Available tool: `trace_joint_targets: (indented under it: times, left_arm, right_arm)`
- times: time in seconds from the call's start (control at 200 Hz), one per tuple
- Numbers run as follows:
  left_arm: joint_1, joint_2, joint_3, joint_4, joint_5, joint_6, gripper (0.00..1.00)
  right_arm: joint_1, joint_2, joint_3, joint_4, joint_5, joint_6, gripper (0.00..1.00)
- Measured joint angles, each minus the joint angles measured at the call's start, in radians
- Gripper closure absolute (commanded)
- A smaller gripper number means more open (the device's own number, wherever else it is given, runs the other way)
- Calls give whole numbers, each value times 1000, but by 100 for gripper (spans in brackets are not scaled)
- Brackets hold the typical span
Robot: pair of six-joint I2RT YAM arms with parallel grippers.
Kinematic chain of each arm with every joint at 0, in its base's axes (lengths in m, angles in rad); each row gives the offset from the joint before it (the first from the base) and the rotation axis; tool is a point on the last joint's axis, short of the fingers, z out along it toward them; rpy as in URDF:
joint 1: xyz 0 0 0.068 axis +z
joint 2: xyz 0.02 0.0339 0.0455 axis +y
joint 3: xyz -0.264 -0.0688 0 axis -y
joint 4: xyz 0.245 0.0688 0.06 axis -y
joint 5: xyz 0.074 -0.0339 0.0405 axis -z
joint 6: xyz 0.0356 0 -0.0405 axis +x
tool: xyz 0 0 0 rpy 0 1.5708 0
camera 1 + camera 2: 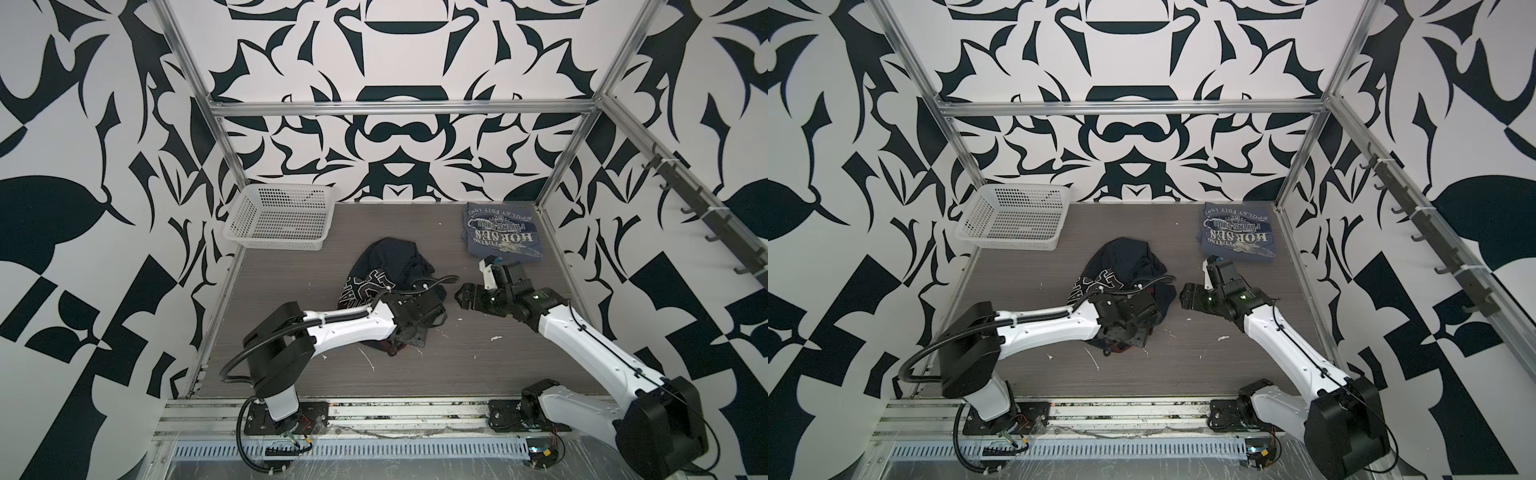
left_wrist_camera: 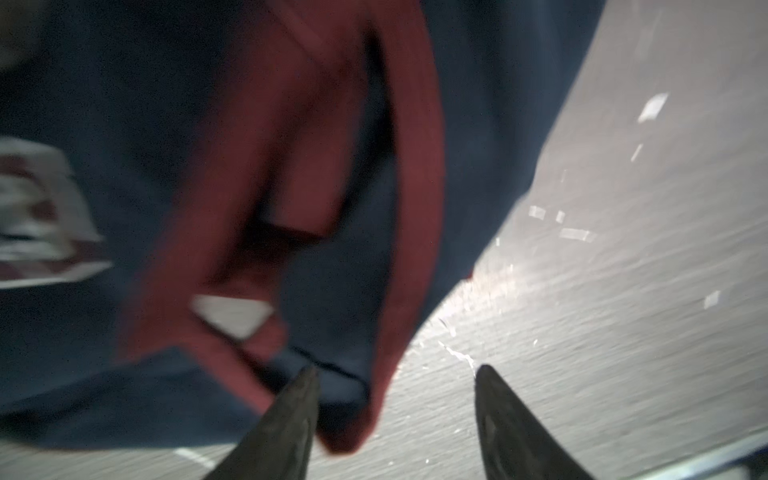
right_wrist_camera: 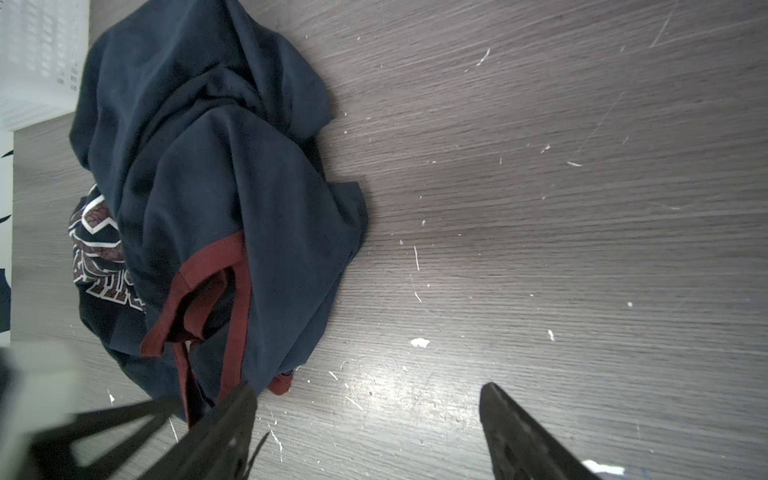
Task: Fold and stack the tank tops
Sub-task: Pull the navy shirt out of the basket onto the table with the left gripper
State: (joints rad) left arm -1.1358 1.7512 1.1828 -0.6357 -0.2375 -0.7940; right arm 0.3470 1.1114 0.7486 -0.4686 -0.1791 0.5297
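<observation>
Showing inverted "HORSES" print (image 1: 513,237), folded grey-blue top (image 1: 482,216), crumpled navy top (image 1: 388,259)

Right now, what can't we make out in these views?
Left tool: top views hide it under its own wrist; wrist view is motion-blurred, so whether it touches the navy top is unclear.
Lettering on the navy top: folds and the left arm cover most.
Grey top: straps out of sight in its folds.
Basket: cut off by the right wrist view's edge.

Navy top (image 3: 216,174), red trim; grey-blue top (image 1: 500,232), white print.
</observation>
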Motion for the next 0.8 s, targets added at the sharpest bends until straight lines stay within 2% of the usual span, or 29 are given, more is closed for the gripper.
trace_joint_targets:
  times: [0.1, 0.215, 0.535, 0.66, 0.8]
  left_arm:
    - [-8, 57, 18, -13, -9, -11, 43]
    - [-8, 93, 52, -46, -34, -20, 54]
    - [-8, 80, 61, -65, -82, -21, 100]
    - [1, 6, 61, -68, -122, -5, 100]
    - [35, -139, 97, -81, -172, 42, 100]
  right_arm:
    - [0, -2, -1, 0, 1, 5, 13]
    - [0, -16, -7, 1, 5, 11, 13]
    - [1, -24, -23, 4, 19, 18, 13]
    - [1, -22, -23, 8, 19, 18, 14]
    - [1, -3, -23, 22, 17, 18, 14]
